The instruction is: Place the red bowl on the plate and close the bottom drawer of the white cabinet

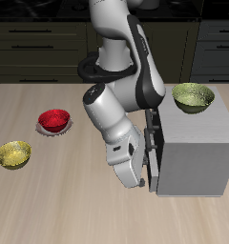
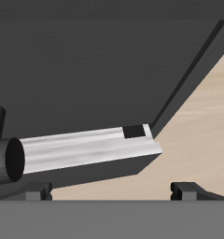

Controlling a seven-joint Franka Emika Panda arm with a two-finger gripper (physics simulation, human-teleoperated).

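We hold our gripper [image 1: 137,177], opening hidden, against the white cabinet's [image 1: 193,157] front at its three o'clock, where the bottom drawer lies, the red bowl [image 1: 54,120] resting on the plate at ten o'clock.

No readable text, labels, brands or numbers on anything.

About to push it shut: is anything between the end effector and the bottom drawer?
Nothing visible is. The end effector hangs close against the white cabinet's front, by the bottom drawer. The wrist view shows only a bar handle just ahead of the open fingers, with no other object between them.
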